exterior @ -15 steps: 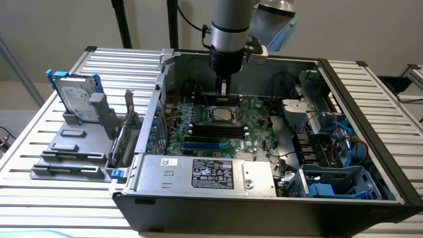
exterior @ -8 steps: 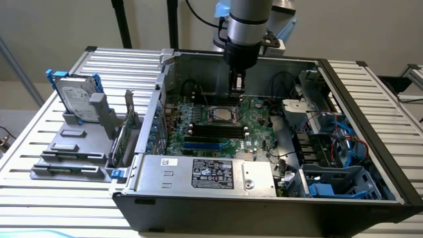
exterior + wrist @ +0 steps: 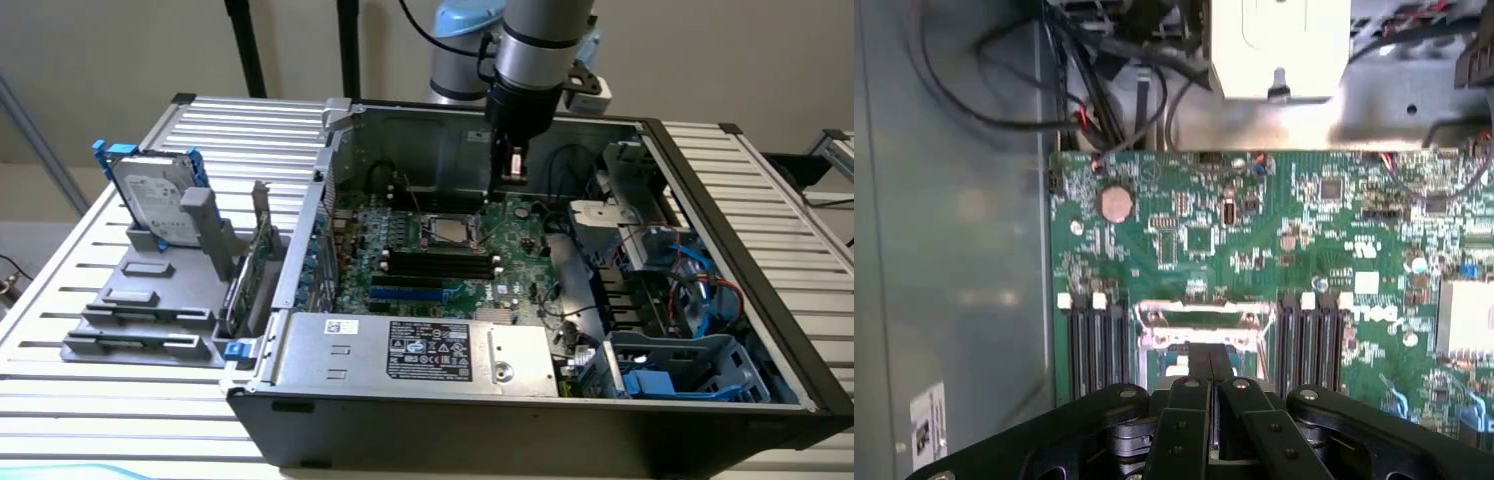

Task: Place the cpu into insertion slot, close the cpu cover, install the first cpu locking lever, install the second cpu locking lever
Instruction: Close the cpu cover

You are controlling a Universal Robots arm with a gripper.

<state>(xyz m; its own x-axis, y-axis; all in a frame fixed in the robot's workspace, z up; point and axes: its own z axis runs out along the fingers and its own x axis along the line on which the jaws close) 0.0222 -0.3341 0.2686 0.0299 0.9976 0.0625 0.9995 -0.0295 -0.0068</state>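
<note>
Well off to the exterior view's left of the claw [image 3: 511,183], outside the open computer case [image 3: 534,435], a hard drive [image 3: 150,192] in a blue bracket stands upright in a grey holder [image 3: 147,300] on the slatted bench [image 3: 80,400]. Inside the case a green circuit board [image 3: 514,250] lies flat beneath the claw. The socket [image 3: 447,231] sits on that board, below the claw and slightly to the exterior view's left of it, clear of the fingertips. In the wrist view a thin silver cover [image 3: 1199,318] frames the socket just past the claw's tips, with rows of black memory slots [image 3: 1094,345] on either side. A pale square patch shows in the socket's middle in the exterior view, but I cannot tell whether that is the chip. The claw [image 3: 1209,378] hangs straight down over the board with its two black fingers [image 3: 1189,400] pressed together, and nothing shows between them. A round coin battery [image 3: 1116,203] lies on the board beyond the socket. A silver power supply [image 3: 427,350] with a label fills the case edge nearest the exterior camera. To the exterior view's right of the claw sit a white box [image 3: 601,212] and, further right and lower, a blue plastic drive cage [image 3: 681,365].
</note>
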